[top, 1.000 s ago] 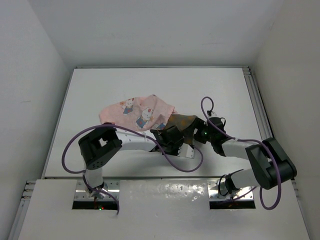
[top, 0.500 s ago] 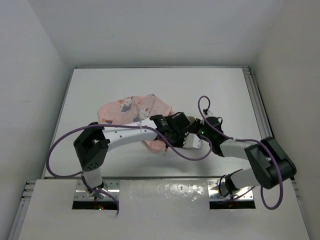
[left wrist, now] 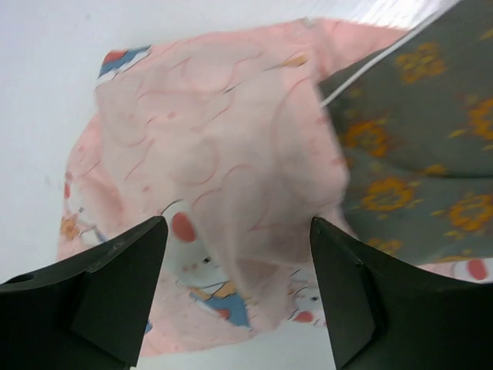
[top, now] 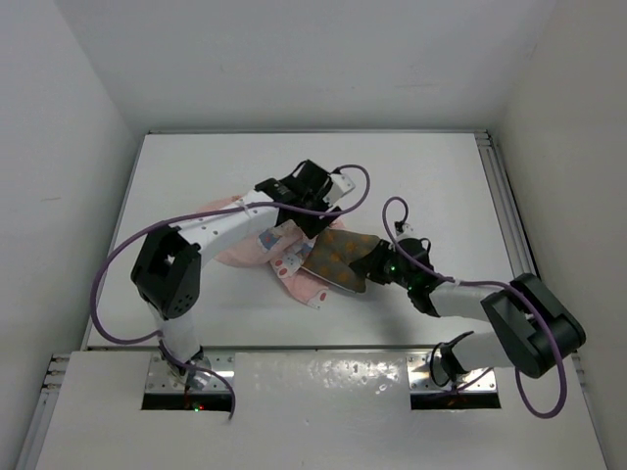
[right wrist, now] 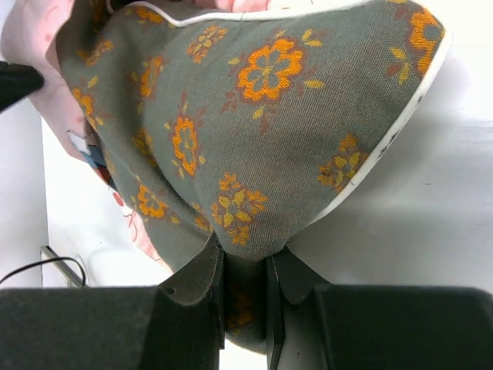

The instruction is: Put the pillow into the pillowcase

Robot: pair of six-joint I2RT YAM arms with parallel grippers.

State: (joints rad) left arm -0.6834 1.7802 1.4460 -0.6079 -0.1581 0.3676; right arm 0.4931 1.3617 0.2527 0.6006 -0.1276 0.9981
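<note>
The pink rabbit-print pillowcase (top: 257,250) lies crumpled at the table's middle. The olive pillow (top: 338,257) with orange flowers and a pale edge lies just right of it. Its left end is overlapped by pink cloth. In the left wrist view my left gripper (left wrist: 237,225) hangs open above the pillowcase (left wrist: 223,146), holding nothing, with the pillow (left wrist: 416,146) to its right. From above, the left gripper (top: 312,223) sits over the pillowcase's far side. My right gripper (right wrist: 245,258) is shut on the near edge of the pillow (right wrist: 262,116). From above, the right gripper (top: 372,266) is at the pillow's right end.
White table (top: 196,166) with walls on three sides and a metal rail (top: 500,196) along the right edge. Purple cables loop off both arms. The left arm reaches across over the cloth, and the right forearm (top: 460,294) lies low at the near right.
The left gripper let go of the pillowcase, opened and swung to the far side. The right gripper closed on the pillow, which now lies flatter with its left end against the pink cloth.
</note>
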